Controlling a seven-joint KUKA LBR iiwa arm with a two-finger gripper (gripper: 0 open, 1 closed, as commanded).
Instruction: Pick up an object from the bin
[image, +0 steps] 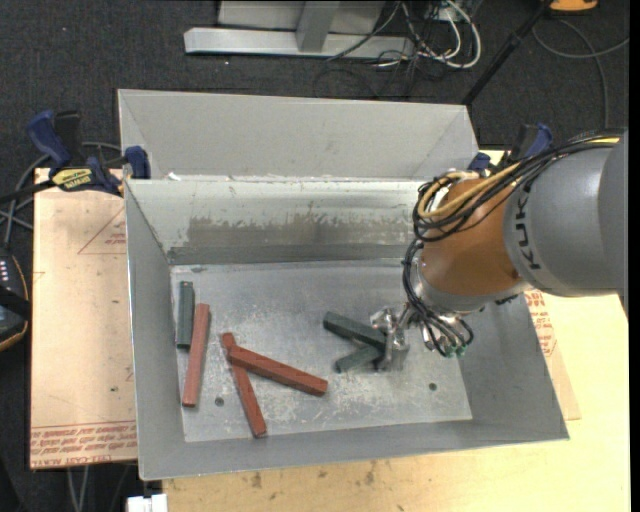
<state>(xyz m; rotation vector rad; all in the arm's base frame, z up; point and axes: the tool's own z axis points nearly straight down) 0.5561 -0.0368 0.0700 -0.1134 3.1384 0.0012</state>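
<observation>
My gripper (390, 345) is low over the bin floor at the right of centre, its tips right at two crossed dark grey-green sticks (352, 333). One stick runs from upper left toward the gripper, the other (352, 361) slants below it. The fingertips touch or straddle the sticks' crossing end; their spacing is hidden by the wrist.
Two reddish-brown sticks (272, 369) lie crossed at the bin's lower middle. Another red stick (196, 354) and a short dark grey one (185, 314) lie along the left side. The arm with its orange cover and cables hangs over the bin's right side.
</observation>
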